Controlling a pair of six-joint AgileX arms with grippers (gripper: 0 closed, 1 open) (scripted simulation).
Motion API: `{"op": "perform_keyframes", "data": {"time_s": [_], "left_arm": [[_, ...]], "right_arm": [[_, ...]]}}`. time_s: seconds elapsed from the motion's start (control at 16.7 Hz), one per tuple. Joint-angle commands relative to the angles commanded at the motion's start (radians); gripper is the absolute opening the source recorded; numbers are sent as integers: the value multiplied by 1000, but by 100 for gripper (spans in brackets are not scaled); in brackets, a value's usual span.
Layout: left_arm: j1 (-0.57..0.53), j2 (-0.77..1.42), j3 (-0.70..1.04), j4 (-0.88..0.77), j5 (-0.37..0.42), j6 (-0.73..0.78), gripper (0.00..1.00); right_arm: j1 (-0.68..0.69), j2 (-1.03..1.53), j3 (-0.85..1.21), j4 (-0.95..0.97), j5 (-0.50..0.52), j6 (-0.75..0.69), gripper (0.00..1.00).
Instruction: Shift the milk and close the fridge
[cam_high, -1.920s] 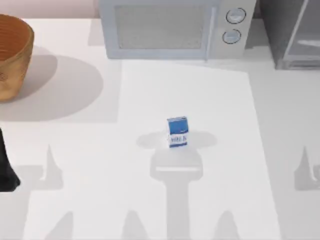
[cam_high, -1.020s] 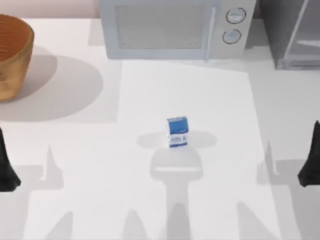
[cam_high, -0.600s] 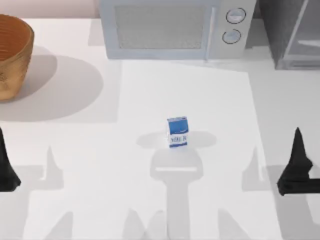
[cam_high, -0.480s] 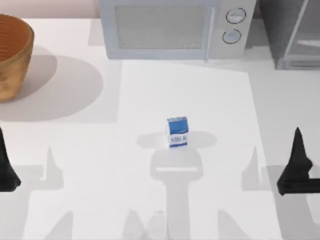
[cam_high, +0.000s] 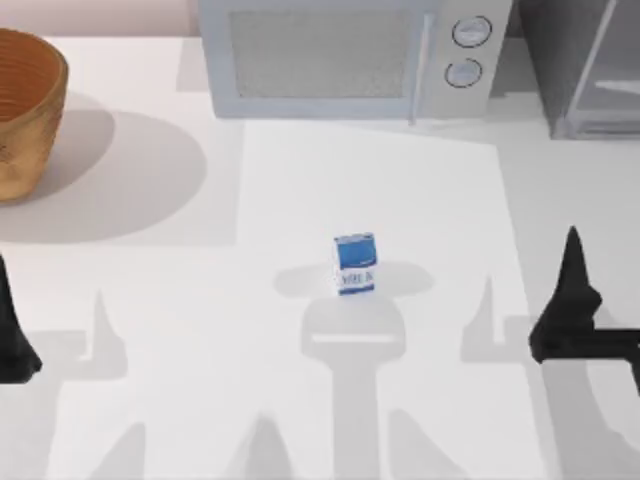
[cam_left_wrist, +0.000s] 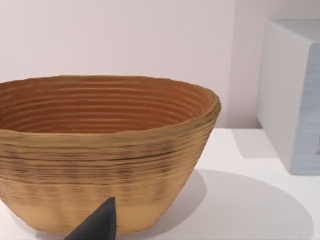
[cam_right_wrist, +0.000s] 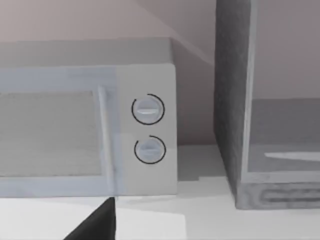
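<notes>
From six o'clock the right gripper (cam_high: 570, 262), whose finger spacing I cannot tell, should approach level and squarely toward the upright milk carton (cam_high: 354, 264) at table centre, avoiding tipping it.

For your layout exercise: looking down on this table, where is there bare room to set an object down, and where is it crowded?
Bare table lies all round the milk: between it and the microwave, and leftward toward the basket. The back edge is crowded by microwave and fridge. The right tool stands at the right side, the left tool at the left edge.
</notes>
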Motion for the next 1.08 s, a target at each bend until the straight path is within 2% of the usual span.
{"op": "perform_keyframes", "data": {"time_s": [0.24, 0.78, 1.08], "left_arm": [[0, 0, 0, 0, 0, 0, 100], [0, 0, 0, 0, 0, 0, 100], [0, 0, 0, 0, 0, 0, 100]], "right_arm": [[26, 313, 126, 191, -10, 0, 100], [56, 1191, 461, 670, -71, -5, 100], [49, 1447, 578, 827, -103, -7, 100]]}}
